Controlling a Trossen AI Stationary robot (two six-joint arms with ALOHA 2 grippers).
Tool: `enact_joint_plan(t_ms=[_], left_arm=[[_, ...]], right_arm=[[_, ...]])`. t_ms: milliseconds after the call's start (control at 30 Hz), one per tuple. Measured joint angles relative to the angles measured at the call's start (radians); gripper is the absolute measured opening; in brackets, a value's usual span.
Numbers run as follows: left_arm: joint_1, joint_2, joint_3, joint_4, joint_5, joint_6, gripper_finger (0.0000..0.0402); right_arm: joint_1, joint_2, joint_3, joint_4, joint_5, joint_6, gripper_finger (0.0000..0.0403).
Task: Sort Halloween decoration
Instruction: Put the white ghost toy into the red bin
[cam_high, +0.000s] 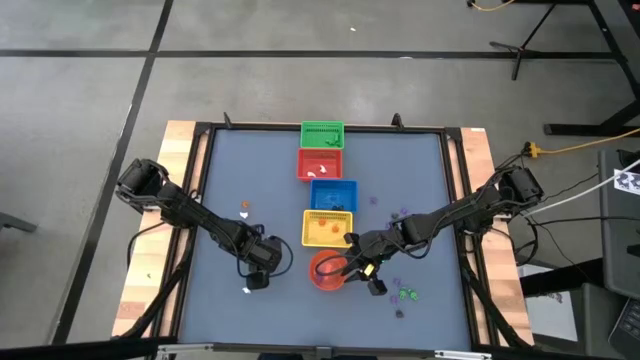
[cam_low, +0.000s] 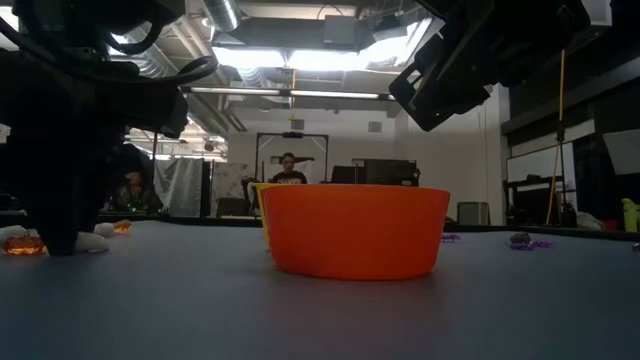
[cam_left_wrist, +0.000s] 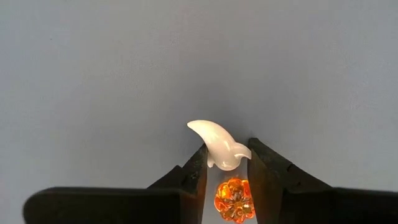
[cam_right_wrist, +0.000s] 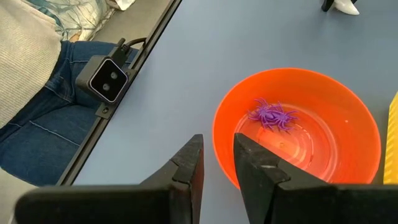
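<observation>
My left gripper stands near the table's front left, pointing down, shut on a white ghost-like trinket that lies on the table. An orange pumpkin-like trinket lies on the table between the same fingers, farther back. My right gripper hovers above the near rim of the round red-orange bowl. Its fingers are a little apart with nothing between them. A purple spider trinket lies on the bowl's floor. My left gripper pinches the white trinket's broad lower end between its two fingertips. The fingers come from above, pointing down. The trinket's curved tip sticks out beyond the fingertips, and in the low view the gripper stands right down at the table top.
Green, red, blue and yellow baskets stand in a row down the table's middle, behind the bowl. Loose trinkets lie at left and right. A seated person's legs show beyond the near edge.
</observation>
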Motion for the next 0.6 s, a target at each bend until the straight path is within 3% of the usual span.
enact_joint_plan(t_ms=[600], left_arm=[[0.03,0.005,0.072,0.016,-0.005,0.023,0.0072]], right_arm=[[-0.009,-0.095,0.0,-0.093,0.028,-0.045,0.0085]])
